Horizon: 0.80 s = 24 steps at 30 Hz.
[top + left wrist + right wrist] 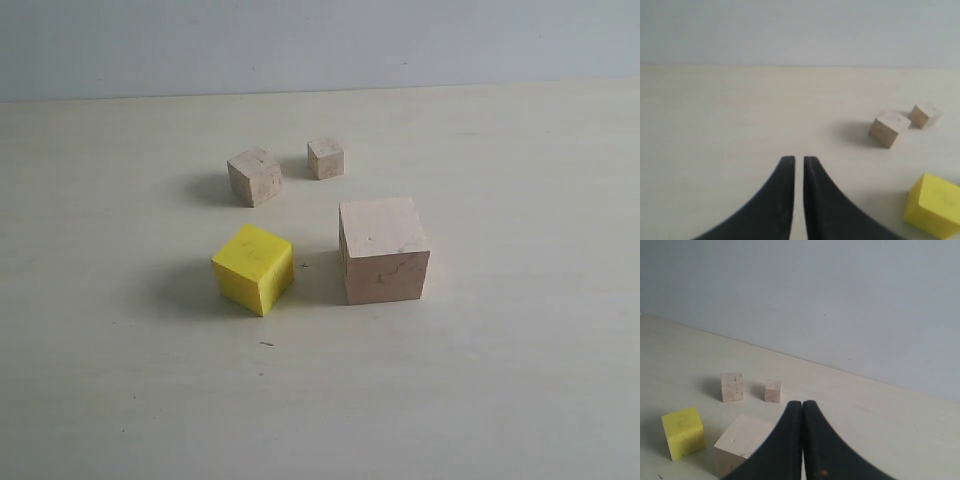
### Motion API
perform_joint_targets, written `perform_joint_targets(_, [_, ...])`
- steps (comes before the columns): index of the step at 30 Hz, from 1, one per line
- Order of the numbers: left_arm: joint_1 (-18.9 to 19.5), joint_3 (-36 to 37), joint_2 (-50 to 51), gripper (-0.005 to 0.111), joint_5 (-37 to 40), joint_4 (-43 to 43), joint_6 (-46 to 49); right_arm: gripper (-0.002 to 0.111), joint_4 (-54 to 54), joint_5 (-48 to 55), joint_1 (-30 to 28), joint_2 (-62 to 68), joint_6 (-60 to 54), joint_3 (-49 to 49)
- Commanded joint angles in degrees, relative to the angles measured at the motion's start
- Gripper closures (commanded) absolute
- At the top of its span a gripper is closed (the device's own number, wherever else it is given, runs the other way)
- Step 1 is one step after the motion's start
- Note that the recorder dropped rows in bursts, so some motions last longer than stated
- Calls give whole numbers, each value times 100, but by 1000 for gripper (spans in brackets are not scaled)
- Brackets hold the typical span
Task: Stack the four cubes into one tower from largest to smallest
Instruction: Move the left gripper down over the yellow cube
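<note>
Four cubes stand apart on the pale table, none stacked. The large pale pinkish cube point(384, 250) point(742, 443) with dark cracks is at centre right. Left of it sits the yellow cube point(254, 268) point(934, 205) point(683, 432), turned corner-on. Behind them are the small wooden cube point(254, 176) point(888, 128) point(732, 386) and the tiniest wooden cube point(325, 158) point(924, 115) point(773, 390). Neither arm shows in the exterior view. My left gripper point(799, 159) is slightly open and empty, to one side of the cubes. My right gripper point(802, 403) is shut and empty, raised beside the large cube.
The pale wooden table point(500, 400) stretches wide on every side of the cubes. A plain grey wall point(320, 40) rises behind its far edge. A small dark speck point(266, 344) lies in front of the yellow cube.
</note>
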Motion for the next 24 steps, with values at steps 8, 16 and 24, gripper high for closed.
perform_joint_targets(8, [-1109,-309,2207,26,306,-118,472,108,-32,-145,5,-21,4,21])
perform_joint_targets(16, [-1844,-1556,3814,26,970,-118,457,108,-32,-156,5,-21,4,21])
perform_joint_targets(24, [-2458,-2976,5352,26,1619,-118,416,108,-32,-156,5,-21,4,21])
